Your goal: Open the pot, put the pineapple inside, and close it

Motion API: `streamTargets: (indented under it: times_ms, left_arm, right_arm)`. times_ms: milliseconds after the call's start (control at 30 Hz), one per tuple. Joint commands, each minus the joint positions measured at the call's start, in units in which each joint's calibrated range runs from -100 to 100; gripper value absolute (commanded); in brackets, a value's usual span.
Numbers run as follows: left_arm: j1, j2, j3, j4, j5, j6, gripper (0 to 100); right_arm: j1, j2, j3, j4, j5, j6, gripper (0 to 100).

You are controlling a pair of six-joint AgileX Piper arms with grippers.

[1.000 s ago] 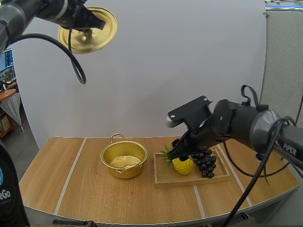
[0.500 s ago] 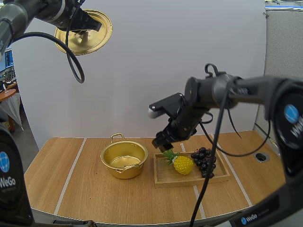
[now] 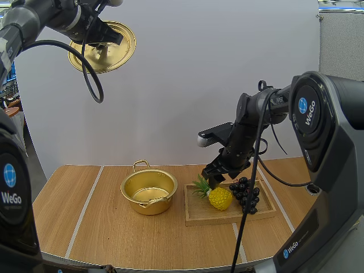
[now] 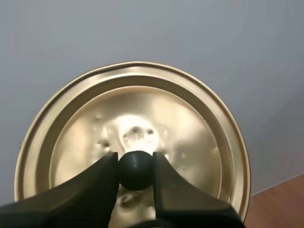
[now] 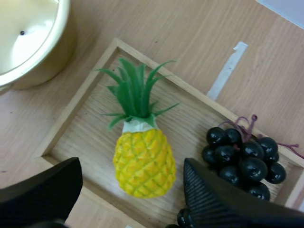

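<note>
**A:** Where is the fruit?

**B:** The green-leaved yellow pineapple (image 3: 219, 198) lies on its side in a shallow rectangular wooden tray (image 3: 227, 220). Its leaves point toward the pot. A bunch of dark purple grapes (image 3: 245, 194) lies just beside it in the same tray, on the side away from the pot. The right wrist view shows a small gap between the two.

**A:** And the pot?

**B:** The round golden metal pot (image 3: 149, 190) stands open on the wooden tabletop (image 3: 102, 227), just beside the tray's leafward end.

**A:** What are the claws doing?

**B:** The right claw (image 3: 213, 175) hangs above the pineapple. Its black fingers (image 5: 213, 199) are spread wide, and in the right wrist view one stands on each side of the fruit, clear of it. The left claw (image 4: 135, 162) is high above the tabletop, well apart from everything else. It pinches the small round black knob (image 4: 136, 170) of the round golden lid (image 3: 122, 48).

**A:** What differs from half a second ago?

**B:** The right claw was then nearer the pot, over the leaf tips, and has since shifted toward the grapes. The pineapple, pot, tray and grapes have not moved. The lid is held in much the same place.
</note>
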Motion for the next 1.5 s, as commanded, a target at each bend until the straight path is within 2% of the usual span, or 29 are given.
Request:
streamTargets:
  times_ms: [0,200,333,800,1467]
  left_arm:
    - [0.08,0.6,-0.5,-1.0,-0.5,-0.5,0]
    - [0.08,0.6,-0.5,-1.0,0.1,-0.5,0]
    - [0.08,0.6,-0.5,-1.0,0.8,-0.5,0]
    - [0.08,0.6,-0.5,-1.0,1.2,-0.5,0]
    - [0.08,0.6,-0.5,-1.0,2.1,-0.5,0]
  right_arm:
    - [1.5,-0.4,-0.3,0.8,3.8,-2.7,100]
    - [2.0,0.9,-0.3,-1.5,2.6,-2.6,100]
    - [2.0,3.4,-0.3,-3.5,2.5,0.0,100]
    - [2.1,5.9,0.0,-5.8,-1.9,1.1,100]
    - [2.1,13.9,0.1,-5.3,-5.7,1.1,100]
